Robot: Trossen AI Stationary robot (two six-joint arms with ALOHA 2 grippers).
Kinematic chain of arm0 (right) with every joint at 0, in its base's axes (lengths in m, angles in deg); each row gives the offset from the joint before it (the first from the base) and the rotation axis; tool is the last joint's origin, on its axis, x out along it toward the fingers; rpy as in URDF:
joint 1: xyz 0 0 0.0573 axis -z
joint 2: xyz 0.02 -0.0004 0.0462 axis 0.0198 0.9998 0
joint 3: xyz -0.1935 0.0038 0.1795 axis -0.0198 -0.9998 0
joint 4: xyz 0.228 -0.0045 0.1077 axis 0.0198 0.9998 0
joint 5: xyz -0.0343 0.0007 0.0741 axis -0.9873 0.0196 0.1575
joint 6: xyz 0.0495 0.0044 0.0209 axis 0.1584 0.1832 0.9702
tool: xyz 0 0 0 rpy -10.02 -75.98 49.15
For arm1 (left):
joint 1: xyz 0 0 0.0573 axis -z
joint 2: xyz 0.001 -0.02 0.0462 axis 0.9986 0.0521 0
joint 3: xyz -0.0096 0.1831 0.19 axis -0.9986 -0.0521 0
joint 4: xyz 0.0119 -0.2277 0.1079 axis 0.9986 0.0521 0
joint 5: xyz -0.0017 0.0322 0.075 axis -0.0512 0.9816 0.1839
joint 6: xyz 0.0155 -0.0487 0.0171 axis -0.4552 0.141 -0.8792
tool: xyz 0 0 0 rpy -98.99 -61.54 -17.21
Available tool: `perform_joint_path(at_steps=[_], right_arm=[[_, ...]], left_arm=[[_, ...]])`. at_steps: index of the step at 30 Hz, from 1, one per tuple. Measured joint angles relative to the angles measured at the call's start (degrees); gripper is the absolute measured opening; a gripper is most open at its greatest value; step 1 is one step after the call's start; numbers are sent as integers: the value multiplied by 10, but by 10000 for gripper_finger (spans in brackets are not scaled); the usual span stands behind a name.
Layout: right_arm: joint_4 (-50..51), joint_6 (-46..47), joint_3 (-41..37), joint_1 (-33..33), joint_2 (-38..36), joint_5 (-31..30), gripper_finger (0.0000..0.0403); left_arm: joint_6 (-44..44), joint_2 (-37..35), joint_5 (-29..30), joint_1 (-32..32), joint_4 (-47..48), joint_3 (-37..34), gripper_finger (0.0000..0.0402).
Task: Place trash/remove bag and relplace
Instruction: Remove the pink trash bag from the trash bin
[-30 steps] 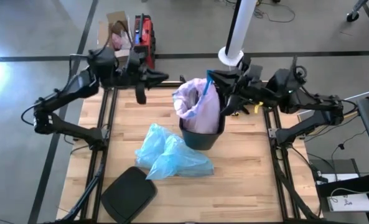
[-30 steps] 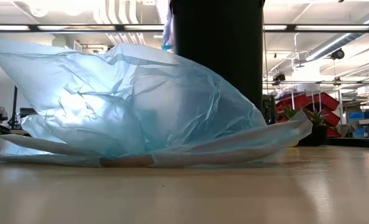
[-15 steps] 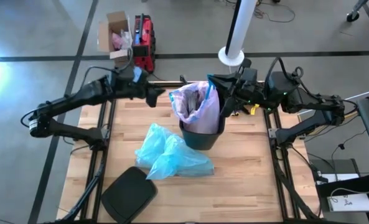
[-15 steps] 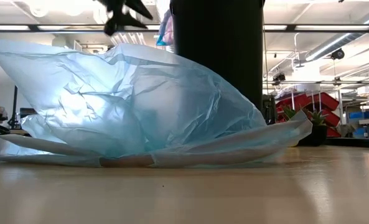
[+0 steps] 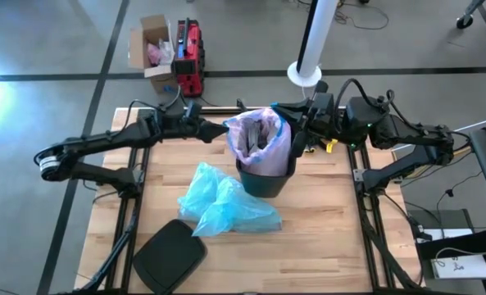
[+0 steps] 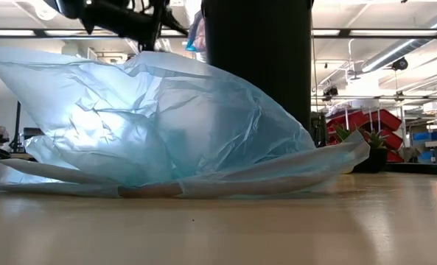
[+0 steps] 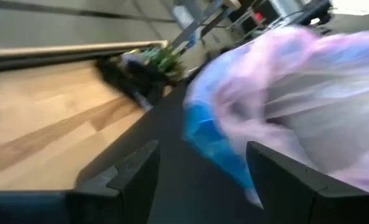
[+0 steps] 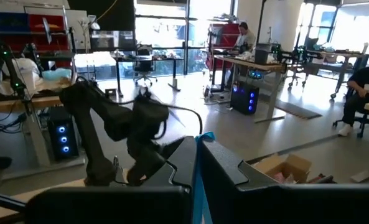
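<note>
A black bin [image 5: 265, 179] stands at the table's middle, lined with the pinkish-white bag [image 5: 259, 138], whose top rises above the rim. My right gripper [image 5: 296, 123] is at the bag's right side, shut on its blue drawstring [image 8: 198, 140]. My left gripper [image 5: 220, 130] is open just left of the bag. In the left wrist view its fingers [image 7: 134, 174] stand on either side of the bin's dark wall [image 7: 190, 186] and the bag's blue hem [image 7: 212, 140]. The trash is out of view. My right gripper pinches the blue drawstring [image 8: 197, 146] between its two shut fingers, coming level from the table's right side. The string runs up between the fingertips as a thin strip. The bag's body sits in the bin, with its top drawn up toward the gripper.
A crumpled light blue plastic bag [image 5: 224, 203] lies on the table in front of the bin and fills the low view [image 6: 159, 125]. A black lid [image 5: 170, 255] lies at the near left. A cardboard box [image 5: 152, 41] and a red case [image 5: 190, 49] sit on the floor beyond the far edge.
My left gripper has come almost straight down just left of the bag, rolling as it went. The bag's top, bunched into a mound before, now stands spread open. My right gripper has stayed at the bag's right side.
</note>
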Motion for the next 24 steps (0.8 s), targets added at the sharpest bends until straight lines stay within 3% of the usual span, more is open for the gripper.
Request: perform_joint_path(at_steps=[11, 15, 21, 24], right_arm=[[5, -3, 0, -1, 0, 0, 8], [7, -7, 0, -1, 0, 0, 8], [7, -13, 0, -1, 0, 0, 8], [7, -17, 0, -1, 0, 0, 8]], left_arm=[[-5, 5, -1, 0, -145, -18, 169], [-5, 1, -28, 0, -144, -18, 123], [10, 1, -48, 1, -155, -18, 16], [25, 1, -60, 0, -182, -18, 10]])
